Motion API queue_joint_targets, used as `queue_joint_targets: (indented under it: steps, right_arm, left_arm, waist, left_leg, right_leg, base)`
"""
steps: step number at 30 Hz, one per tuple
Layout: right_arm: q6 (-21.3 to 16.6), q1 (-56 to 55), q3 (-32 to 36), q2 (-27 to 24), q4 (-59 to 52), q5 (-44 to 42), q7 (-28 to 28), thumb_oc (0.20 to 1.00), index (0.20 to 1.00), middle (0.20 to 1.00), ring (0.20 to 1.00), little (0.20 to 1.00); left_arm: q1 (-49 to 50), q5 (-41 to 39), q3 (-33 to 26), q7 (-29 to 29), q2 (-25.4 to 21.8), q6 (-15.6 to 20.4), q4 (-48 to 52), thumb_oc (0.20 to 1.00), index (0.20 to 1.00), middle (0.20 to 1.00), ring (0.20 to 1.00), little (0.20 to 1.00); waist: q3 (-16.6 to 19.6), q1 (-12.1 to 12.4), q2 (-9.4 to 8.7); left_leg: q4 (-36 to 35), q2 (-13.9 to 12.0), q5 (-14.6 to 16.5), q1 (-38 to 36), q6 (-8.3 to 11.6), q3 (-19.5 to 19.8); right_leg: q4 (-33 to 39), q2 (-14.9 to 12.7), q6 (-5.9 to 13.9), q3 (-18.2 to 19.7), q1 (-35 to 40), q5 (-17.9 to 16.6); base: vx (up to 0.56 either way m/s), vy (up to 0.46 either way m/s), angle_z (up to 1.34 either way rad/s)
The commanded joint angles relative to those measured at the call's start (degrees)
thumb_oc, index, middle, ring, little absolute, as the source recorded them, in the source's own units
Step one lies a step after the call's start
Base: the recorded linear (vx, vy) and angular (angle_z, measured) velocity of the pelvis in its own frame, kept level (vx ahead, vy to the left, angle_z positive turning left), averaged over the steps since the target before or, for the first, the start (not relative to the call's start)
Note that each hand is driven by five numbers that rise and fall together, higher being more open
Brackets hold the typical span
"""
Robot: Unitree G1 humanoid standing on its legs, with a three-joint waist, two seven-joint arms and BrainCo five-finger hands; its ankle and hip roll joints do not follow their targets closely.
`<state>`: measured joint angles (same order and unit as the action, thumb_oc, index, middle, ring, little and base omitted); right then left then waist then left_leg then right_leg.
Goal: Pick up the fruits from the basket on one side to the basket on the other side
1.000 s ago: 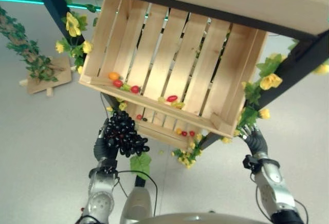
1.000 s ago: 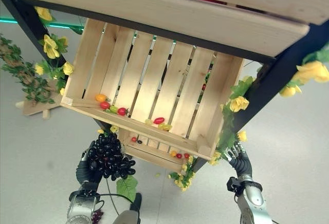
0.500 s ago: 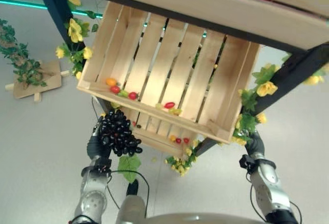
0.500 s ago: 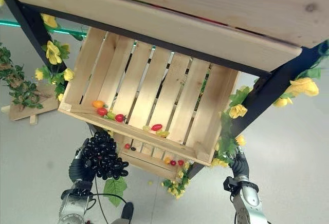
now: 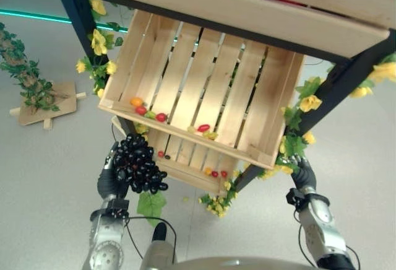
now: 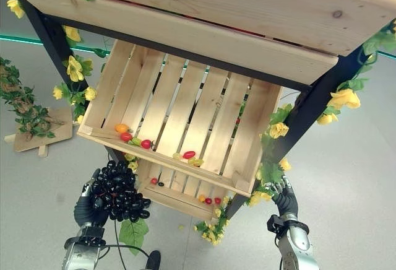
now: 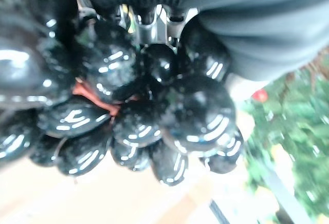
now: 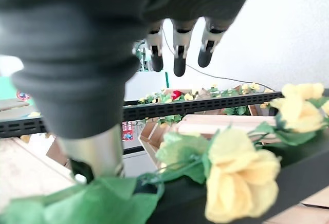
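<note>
Both hands slightly higher than before, black grapes (image 5: pixel 137 166) clutched in left hand (image 5: pixel 110 183); right hand (image 6: pixel 283 197) slack-fingered, empty.

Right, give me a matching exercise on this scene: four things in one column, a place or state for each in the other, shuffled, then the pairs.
Things:
1. bunch of black grapes
2. right hand
3. orange fruit
4. yellow flowers

Places or states:
A. lying in the tilted wooden crate, at its low front edge
B. fixed on the dark frame post
C. held in the left hand, below the crate
D. holding nothing, fingers loose, beside the crate's lower corner

Pairs: 1-C, 2-D, 3-A, 4-B
</note>
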<state>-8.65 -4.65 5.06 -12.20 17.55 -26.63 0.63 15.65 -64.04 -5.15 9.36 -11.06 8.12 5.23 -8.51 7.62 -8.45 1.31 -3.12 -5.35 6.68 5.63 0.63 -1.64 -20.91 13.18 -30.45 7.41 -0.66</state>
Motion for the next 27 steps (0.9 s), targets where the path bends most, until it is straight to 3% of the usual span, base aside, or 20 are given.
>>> queue_joint_targets:
  steps: [1, 10, 27]
  right_arm:
    - [-3.75, 3.5, 2.44, -2.46, -0.01, -0.67, -0.13, 1.0, 1.0, 1.0, 1.0, 1.0]
    - [-3.49, 4.11, 0.32, -2.71, 0.93, 0.12, -0.4, 1.0, 1.0, 1.0, 1.0, 1.0]
    - [-0.37, 6.39, -6.62, -3.55, 2.47, 1.51, -1.56, 1.0, 1.0, 1.0, 1.0, 1.0]
  left_arm:
    - [-2.15, -0.82, 0.95, 3.92, 0.57, 1.53, 9.03, 0.2, 0.2, 0.2, 0.2, 0.2]
    - [-7.23, 1.12, 4.6, 2.72, -1.78, 2.81, 15.44, 0.2, 0.2, 0.2, 0.2, 0.2]
    - [-23.0, 11.21, 10.9, -3.96, -3.52, 4.8, 6.62, 0.2, 0.2, 0.2, 0.2, 0.2]
  waist:
    - [1.5, 1.48, 3.41]
    - [2.08, 1.14, 3.39]
    - [4.37, -3.01, 3.56]
  left_leg:
    - [-2.5, 3.76, 6.63, -7.0, -4.98, -0.07]
    - [-2.49, 3.78, 6.8, -7.49, -4.85, 0.31]
    - [-3.43, 3.49, 7.28, -9.99, -4.56, -2.29]
  right_leg:
    - [-1.68, 2.97, -1.5, -0.77, -7.11, -9.39]
    - [-1.36, 2.98, -1.54, -0.92, -6.1, -9.08]
    - [-0.41, 3.55, -1.41, 1.62, -4.85, -9.16]
  base:
    - [0.0, 0.0, 0.0]
    - [0.0, 0.0, 0.02]
    - [0.02, 0.004, -0.01]
